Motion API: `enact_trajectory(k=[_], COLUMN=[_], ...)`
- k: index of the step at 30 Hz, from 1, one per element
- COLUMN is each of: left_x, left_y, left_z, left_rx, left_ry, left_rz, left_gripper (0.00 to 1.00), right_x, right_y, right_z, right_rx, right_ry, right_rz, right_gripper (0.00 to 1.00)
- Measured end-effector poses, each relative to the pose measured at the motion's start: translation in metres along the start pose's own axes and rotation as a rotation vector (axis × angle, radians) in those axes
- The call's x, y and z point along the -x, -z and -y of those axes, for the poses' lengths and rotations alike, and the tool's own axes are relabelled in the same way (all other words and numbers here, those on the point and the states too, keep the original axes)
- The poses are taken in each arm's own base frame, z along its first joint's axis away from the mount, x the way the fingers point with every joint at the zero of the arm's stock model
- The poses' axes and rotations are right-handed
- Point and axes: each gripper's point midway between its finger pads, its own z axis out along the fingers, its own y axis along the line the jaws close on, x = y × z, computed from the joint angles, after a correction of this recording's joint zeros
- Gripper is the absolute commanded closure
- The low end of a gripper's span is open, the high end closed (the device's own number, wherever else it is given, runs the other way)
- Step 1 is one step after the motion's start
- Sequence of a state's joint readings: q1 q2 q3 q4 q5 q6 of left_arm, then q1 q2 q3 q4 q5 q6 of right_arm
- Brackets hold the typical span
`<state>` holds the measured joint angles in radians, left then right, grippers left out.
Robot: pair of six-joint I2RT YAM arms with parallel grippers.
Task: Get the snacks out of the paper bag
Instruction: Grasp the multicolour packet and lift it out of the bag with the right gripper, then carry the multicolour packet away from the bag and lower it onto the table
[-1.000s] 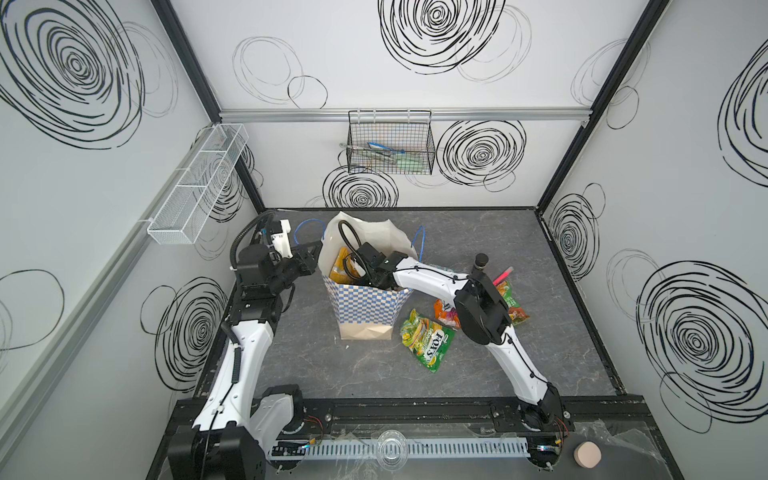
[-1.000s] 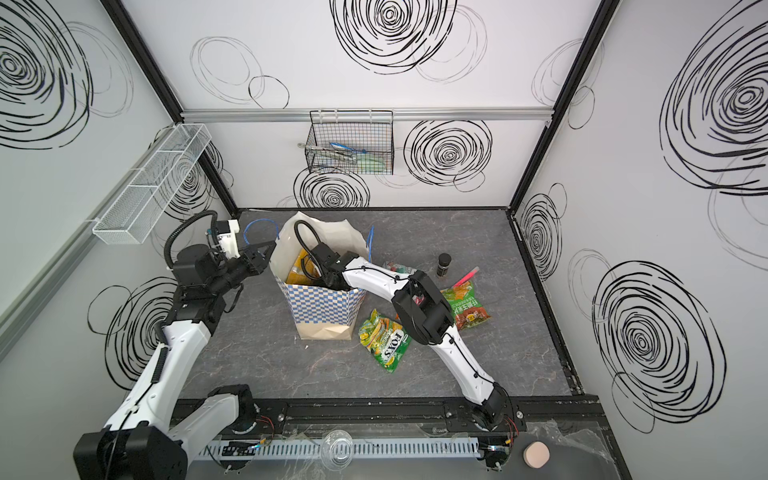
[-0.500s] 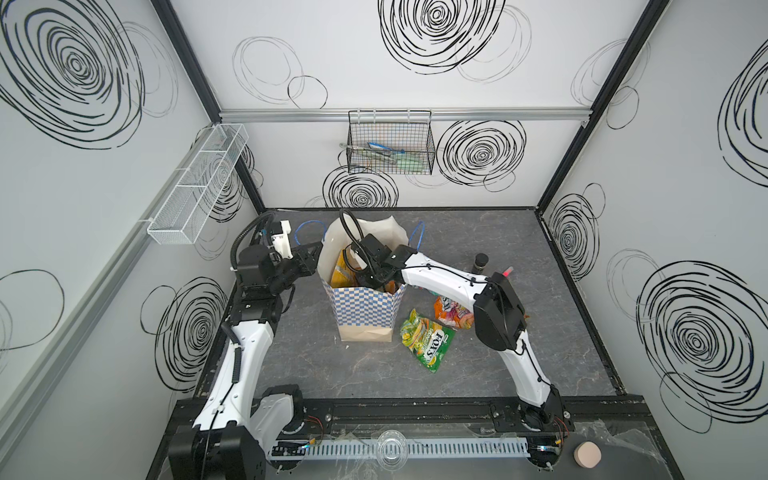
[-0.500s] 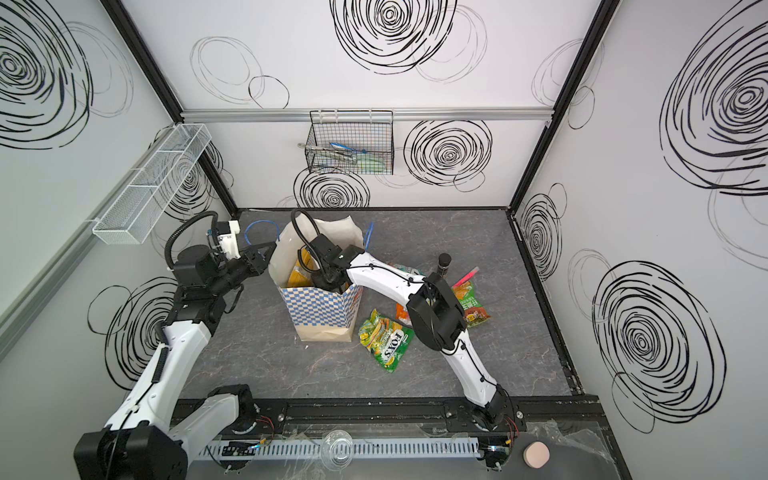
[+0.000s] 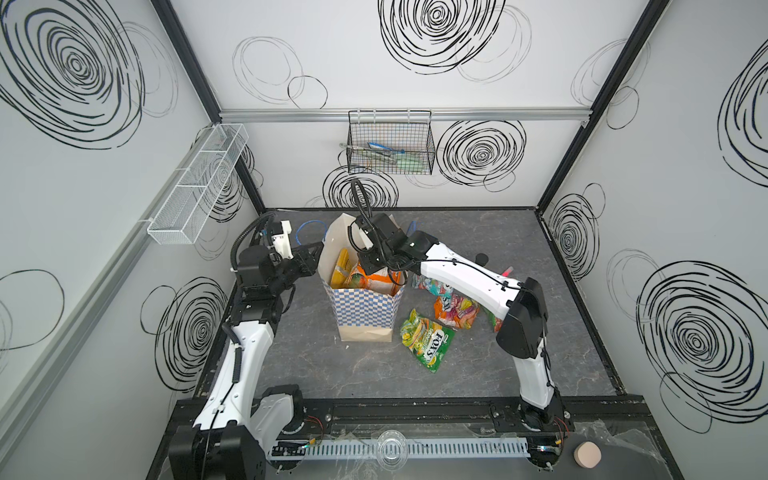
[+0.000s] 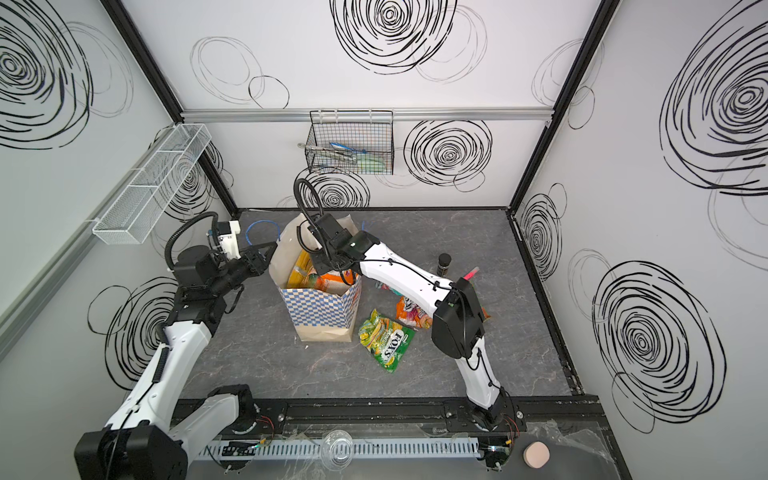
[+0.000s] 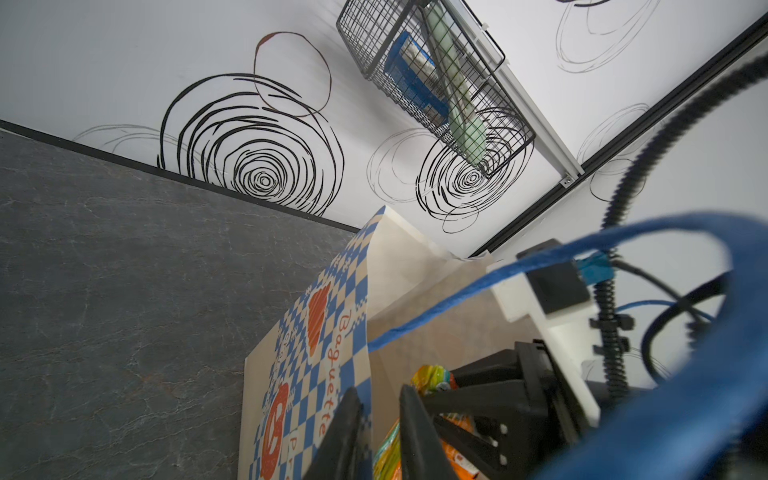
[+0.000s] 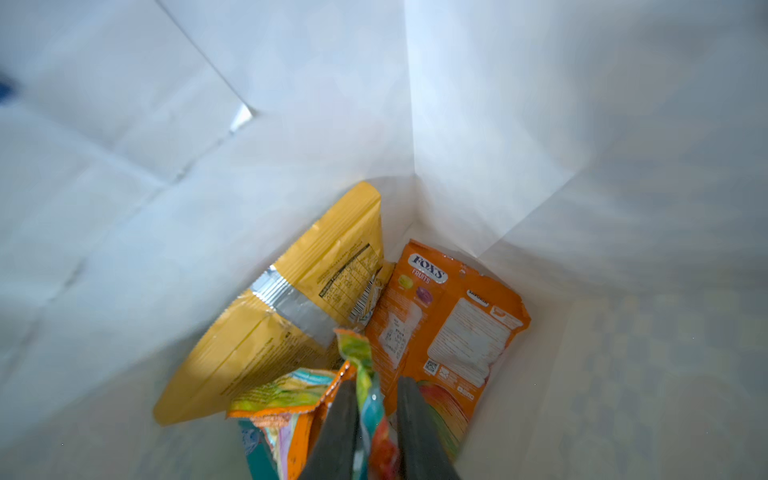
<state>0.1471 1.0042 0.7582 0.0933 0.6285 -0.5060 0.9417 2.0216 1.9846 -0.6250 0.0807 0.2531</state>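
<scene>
Two claws, both pressed together. My left claw (image 7: 378, 409) pinches the top rim of the paper bag (image 5: 365, 308), one finger outside on the checks and one inside. My right claw (image 8: 376, 432) is down inside the bag, pinching the thin sealed edge of a multicolour packet (image 8: 362, 365): green-teal-red, crinkly film.

One bag, upright on the grey table (image 5: 498, 395), mouth open. Stiff creased paper, cream top, blue-and-white checked band, plain tan base, white inside with fold lines. Two blue cord handles: near handle (image 5: 308, 229) by the left claw, far handle (image 5: 412, 226) on the opposite side.

Snacks in the bag, right wrist view: three for sure.
- One yellow-gold packet (image 8: 291, 299), flat and glossy with a silver seam strip, leaning on the wall.
- One orange packet (image 8: 449, 324) printed FOX'S FRUITS, wrinkled.
- The one I'm pinching.
- A crumpled orange-teal patch (image 8: 282, 399) sits beside it. Same packet or a fourth, cannot tell.

Snacks out on the table, right of the bag: four.
- One green packet (image 5: 426, 345) printed FOX'S, lying flat, nearest the front.
- One orange-pink packet (image 5: 455, 309).
- One teal packet (image 5: 428, 286), partly under my right arm.
- One hidden packet (image 5: 490, 322), only a sliver showing past the elbow.

Also one small dark jar (image 6: 444, 264), upright, and one pink marker (image 6: 470, 274) near it.
</scene>
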Motion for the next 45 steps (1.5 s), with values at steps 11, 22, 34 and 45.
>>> enact_trajectory(k=[11,22,34,45], left_x=[0.0,0.007,0.094,0.053], left_y=[0.0,-0.003,0.043,0.072], left_z=[0.0,0.015,0.082,0.213], left_rx=[0.0,0.007,0.071,-0.309], left_ry=[-0.001,-0.013,-0.184,-0.272], left_rz=[0.001,0.001,0.181,0.102], left_gripper=[0.76,0.15,0.0,0.02], right_x=[0.07,0.082,0.162,0.167], right_y=[0.082,0.088,0.189,0.312], right_z=[-0.003,-0.008,-0.041,-0.019], right_rx=[0.055,0.076,0.2,0.164], right_ry=[-0.023,-0.023,-0.012,-0.012], right_rz=[0.276,0.3,0.565,0.744], right_gripper=[1.0,1.0,1.0,1.0])
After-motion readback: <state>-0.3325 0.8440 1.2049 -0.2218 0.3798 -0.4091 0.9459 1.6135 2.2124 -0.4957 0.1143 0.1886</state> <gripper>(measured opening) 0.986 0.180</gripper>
